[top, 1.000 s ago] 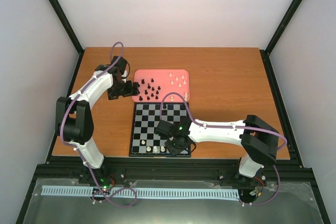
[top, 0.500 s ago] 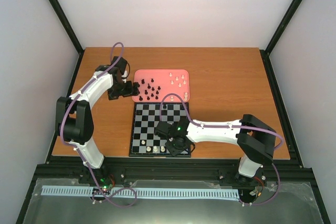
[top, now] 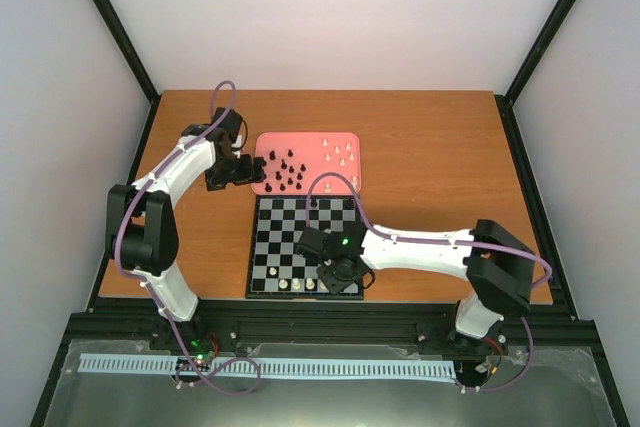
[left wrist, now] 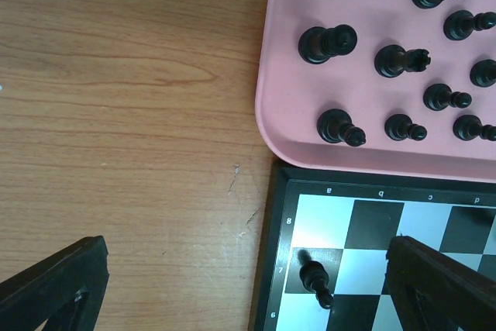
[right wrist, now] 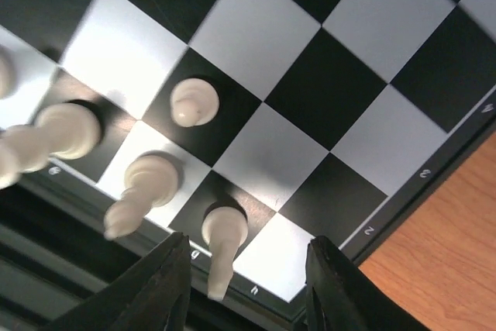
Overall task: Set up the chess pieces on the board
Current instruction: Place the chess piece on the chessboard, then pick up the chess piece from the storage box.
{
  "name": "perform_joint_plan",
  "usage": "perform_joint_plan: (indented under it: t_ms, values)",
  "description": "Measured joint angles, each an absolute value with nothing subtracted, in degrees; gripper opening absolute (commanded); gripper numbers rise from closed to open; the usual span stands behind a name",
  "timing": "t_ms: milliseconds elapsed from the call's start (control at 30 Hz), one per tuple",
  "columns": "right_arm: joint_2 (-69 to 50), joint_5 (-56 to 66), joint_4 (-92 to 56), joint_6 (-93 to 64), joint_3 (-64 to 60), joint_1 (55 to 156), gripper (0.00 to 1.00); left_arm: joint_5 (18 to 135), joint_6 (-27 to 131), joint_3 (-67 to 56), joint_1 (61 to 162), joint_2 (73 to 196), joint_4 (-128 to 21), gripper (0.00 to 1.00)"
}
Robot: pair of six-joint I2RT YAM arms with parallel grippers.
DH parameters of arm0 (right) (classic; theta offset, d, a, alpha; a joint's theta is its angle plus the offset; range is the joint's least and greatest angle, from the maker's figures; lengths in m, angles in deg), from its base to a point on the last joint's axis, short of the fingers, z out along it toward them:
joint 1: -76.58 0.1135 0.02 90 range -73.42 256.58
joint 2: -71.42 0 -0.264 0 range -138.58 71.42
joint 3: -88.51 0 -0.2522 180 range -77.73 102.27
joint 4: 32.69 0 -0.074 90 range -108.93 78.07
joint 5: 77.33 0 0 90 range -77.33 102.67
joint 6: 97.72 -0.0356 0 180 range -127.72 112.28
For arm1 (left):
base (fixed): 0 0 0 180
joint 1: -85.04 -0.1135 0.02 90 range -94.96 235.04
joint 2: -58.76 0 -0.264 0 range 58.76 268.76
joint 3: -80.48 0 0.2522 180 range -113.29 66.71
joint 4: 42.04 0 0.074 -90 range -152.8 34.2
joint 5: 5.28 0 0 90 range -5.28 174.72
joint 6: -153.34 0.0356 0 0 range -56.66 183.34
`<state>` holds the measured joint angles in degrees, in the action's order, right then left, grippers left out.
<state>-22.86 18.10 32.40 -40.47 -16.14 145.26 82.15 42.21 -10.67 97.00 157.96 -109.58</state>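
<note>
The board [top: 292, 223] lies at the table's near middle. My right gripper [top: 341, 276] hovers low over its near right corner. In the right wrist view it [right wrist: 248, 292] is open, and a cream-white piece [right wrist: 222, 236] stands free on a black square between the fingers. More white pieces [right wrist: 143, 184] stand beside it. My left gripper [top: 238, 169] is open by the pink tray's left end, nothing between its fingers [left wrist: 54, 284]. A black pawn [left wrist: 314, 278] stands on the board [left wrist: 325, 218] near its far left corner.
The pink tray [top: 306, 139] behind the board holds several black pieces [top: 285, 169] on its left and several white pieces [top: 340, 155] on its right. In the left wrist view the black pieces [left wrist: 327, 42] stand close together on the tray [left wrist: 287, 5].
My right gripper has opened and let go of the white piece, which now stands on the board's near row. The left arm has not moved.
</note>
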Motion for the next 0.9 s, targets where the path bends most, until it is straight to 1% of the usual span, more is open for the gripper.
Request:
perform_joint_plan:
  t_ms: [167, 333, 533, 700, 900]
  values:
    - [-18.80, 18.12, 34.06, -39.79, -13.56, 145.24, 0.46, 82.13, 42.21, -10.67, 97.00, 157.96, -109.58, 1.00]
    - [-15.89, 18.36, 36.03, -38.77, -10.92, 144.10, 0.46, 81.95, 42.21, -10.67, 97.00, 157.93, -109.58, 1.00]
    - [-15.58, 17.12, 36.42, -35.97, -7.60, 133.00, 0.44, 81.85, 42.21, -10.67, 97.00, 157.91, -109.60, 1.00]
    - [-21.97, 15.70, 34.96, -31.58, 1.52, 124.00, 0.43, 81.71, 42.21, -10.69, 97.00, 157.91, -109.64, 1.00]
    - [-36.13, 15.57, 32.99, -27.07, 13.71, 120.39, 0.41, 81.69, 42.21, -11.04, 97.00, 157.91, -109.69, 1.00]
